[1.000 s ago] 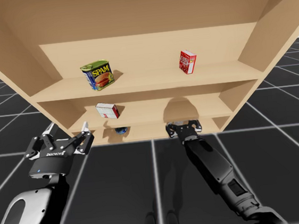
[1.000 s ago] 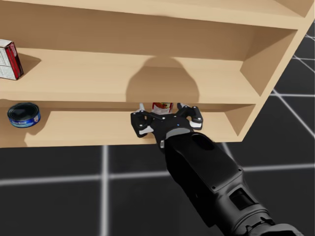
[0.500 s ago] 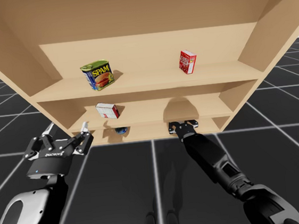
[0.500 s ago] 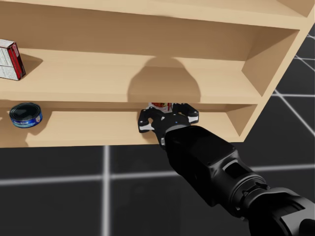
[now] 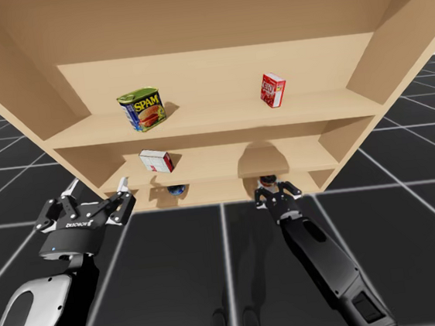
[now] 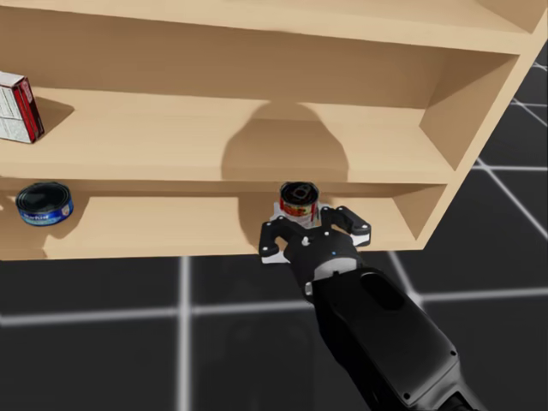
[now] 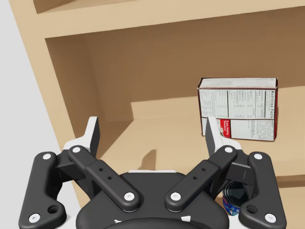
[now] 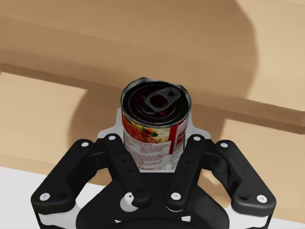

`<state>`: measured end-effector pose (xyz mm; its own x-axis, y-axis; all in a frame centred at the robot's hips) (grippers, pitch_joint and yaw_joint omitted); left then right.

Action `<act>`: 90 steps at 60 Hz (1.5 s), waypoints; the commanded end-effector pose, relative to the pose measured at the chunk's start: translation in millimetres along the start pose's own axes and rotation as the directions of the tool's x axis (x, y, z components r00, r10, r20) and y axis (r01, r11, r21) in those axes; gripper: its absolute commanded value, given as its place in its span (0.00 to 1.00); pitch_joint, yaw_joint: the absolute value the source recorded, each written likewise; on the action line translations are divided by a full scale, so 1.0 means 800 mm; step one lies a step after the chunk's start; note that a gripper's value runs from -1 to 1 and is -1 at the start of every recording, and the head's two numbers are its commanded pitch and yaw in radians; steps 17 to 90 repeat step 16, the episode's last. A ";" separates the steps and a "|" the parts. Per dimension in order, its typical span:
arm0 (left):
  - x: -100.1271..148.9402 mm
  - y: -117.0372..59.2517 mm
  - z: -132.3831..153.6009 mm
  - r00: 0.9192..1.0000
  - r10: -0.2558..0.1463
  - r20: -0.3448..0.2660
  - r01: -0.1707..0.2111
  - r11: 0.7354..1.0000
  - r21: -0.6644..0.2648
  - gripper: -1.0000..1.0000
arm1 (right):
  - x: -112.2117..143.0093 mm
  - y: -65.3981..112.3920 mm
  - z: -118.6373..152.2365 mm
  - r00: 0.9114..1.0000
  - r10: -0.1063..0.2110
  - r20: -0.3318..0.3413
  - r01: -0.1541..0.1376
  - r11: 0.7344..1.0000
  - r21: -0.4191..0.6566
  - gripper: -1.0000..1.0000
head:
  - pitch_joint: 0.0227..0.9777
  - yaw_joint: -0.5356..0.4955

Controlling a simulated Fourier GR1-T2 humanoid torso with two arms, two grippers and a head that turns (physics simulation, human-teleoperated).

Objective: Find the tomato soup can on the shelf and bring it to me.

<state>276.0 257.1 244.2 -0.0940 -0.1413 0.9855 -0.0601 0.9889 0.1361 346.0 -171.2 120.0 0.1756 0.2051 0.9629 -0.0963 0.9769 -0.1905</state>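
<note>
While in fingers [image 8: 125, 164], can [image 8: 155, 129] near shelf [image 6: 402, 137]

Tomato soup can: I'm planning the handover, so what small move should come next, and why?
Probably draw my right gripper straight back from the lowest shelf: it is shut on the tomato soup can, which sits at that shelf's front edge.

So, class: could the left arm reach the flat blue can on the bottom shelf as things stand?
Probably yes. The left pincer is open in front of the shelf above the bottom one, the flat blue can lies low beside it, and nothing stands between them.
</note>
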 end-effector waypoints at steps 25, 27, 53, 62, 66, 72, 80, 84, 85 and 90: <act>0.001 0.001 -0.001 1.000 0.003 0.005 -0.003 1.000 0.002 0.00 | 0.023 -0.025 0.088 0.986 0.072 0.150 -0.060 0.995 -0.080 1.00 | 0.74 0.32; 0.001 0.001 -0.001 1.000 0.003 0.005 -0.003 1.000 0.002 0.00 | 0.023 -0.025 0.088 0.986 0.072 0.150 -0.060 0.995 -0.080 1.00 | 0.74 0.32; 0.001 0.001 -0.001 1.000 0.003 0.005 -0.003 1.000 0.002 0.00 | 0.023 -0.025 0.088 0.986 0.072 0.150 -0.060 0.995 -0.080 1.00 | 0.74 0.32; 0.001 0.001 -0.001 1.000 0.003 0.005 -0.003 1.000 0.002 0.00 | 0.023 -0.025 0.088 0.986 0.072 0.150 -0.060 0.995 -0.080 1.00 | 0.74 0.32; 0.001 0.001 -0.001 1.000 0.003 0.005 -0.003 1.000 0.002 0.00 | 0.023 -0.025 0.088 0.986 0.072 0.150 -0.060 0.995 -0.080 1.00 | 0.74 0.32; 0.001 0.001 -0.001 1.000 0.003 0.005 -0.003 1.000 0.002 0.00 | 0.023 -0.025 0.088 0.986 0.072 0.150 -0.060 0.995 -0.080 1.00 | 0.74 0.32; 0.001 0.001 -0.001 1.000 0.003 0.005 -0.003 1.000 0.002 0.00 | 0.023 -0.025 0.088 0.986 0.072 0.150 -0.060 0.995 -0.080 1.00 | 0.74 0.32; 0.001 0.001 -0.001 1.000 0.003 0.005 -0.003 1.000 0.002 0.00 | 0.023 -0.025 0.088 0.986 0.072 0.150 -0.060 0.995 -0.080 1.00 | 0.74 0.32; 0.001 0.001 -0.001 1.000 0.003 0.005 -0.003 1.000 0.002 0.00 | 0.023 -0.025 0.088 0.986 0.072 0.150 -0.060 0.995 -0.080 1.00 | 0.74 0.32; 0.001 0.001 -0.001 1.000 0.003 0.005 -0.003 1.000 0.002 0.00 | 0.023 -0.025 0.088 0.986 0.072 0.150 -0.060 0.995 -0.080 1.00 | 0.74 0.32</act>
